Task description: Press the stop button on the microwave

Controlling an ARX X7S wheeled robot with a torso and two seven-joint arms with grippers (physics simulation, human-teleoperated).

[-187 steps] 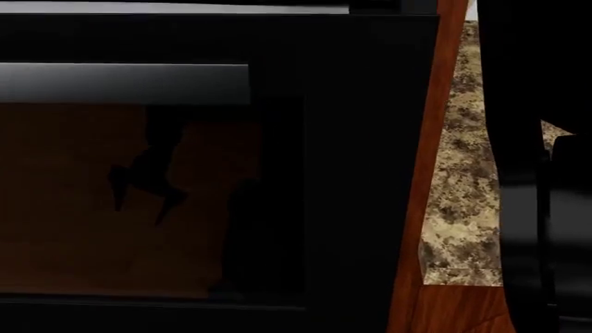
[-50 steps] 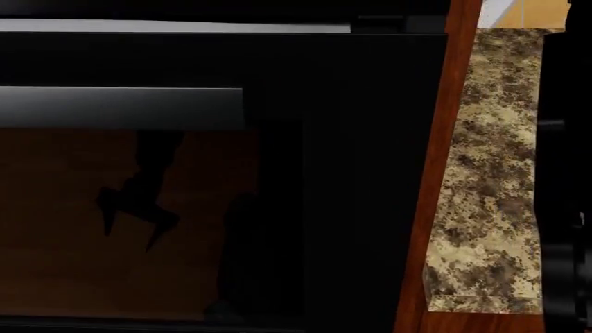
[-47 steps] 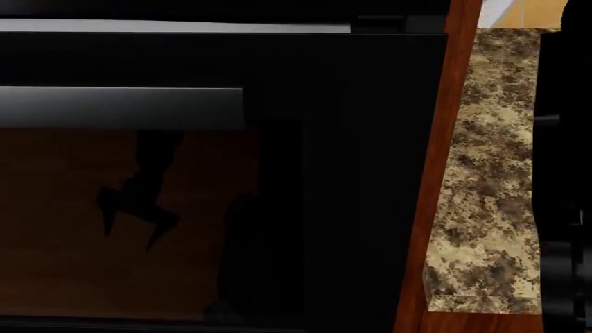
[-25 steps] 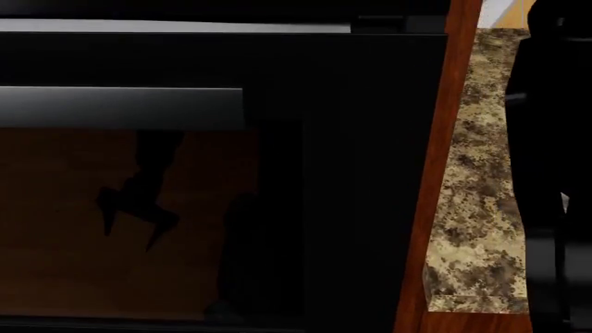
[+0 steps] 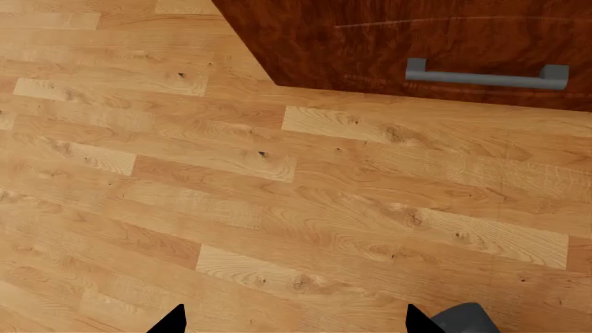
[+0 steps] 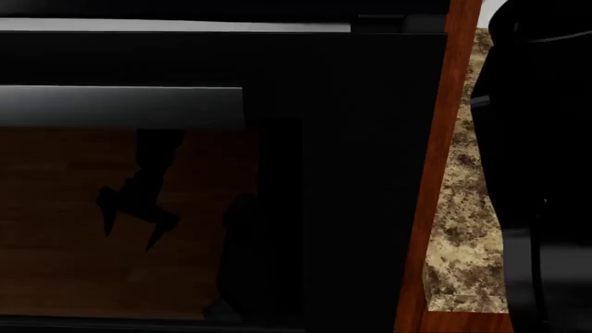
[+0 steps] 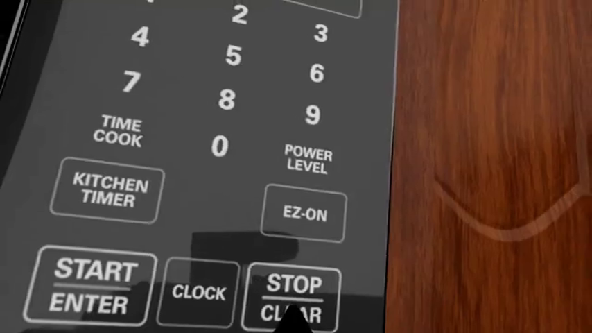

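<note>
An oven [image 6: 351, 173] fills the head view, black and glossy, with a grey handle bar [image 6: 120, 105] over its dark door window. In the right wrist view the microwave's keypad is very close. The stop button [image 7: 291, 286], marked STOP over CLEAR, sits next to the CLOCK key [image 7: 198, 292]. My right gripper [image 7: 294, 322] shows as one black point over the word CLEAR, its fingers together; I cannot tell whether it touches. My left gripper [image 5: 296, 320] hangs open over the wooden floor [image 5: 231, 194], holding nothing.
My right arm [image 6: 545, 173] is a dark mass at the head view's right, covering part of a granite countertop [image 6: 467, 236]. A red-brown cabinet side [image 6: 434, 208] borders the oven. Near the left gripper is a cabinet drawer with a grey handle [image 5: 486, 73].
In the head view my right arm's dark shape has slid leftward, covering more of the countertop. The oven has stayed put over the last second.
</note>
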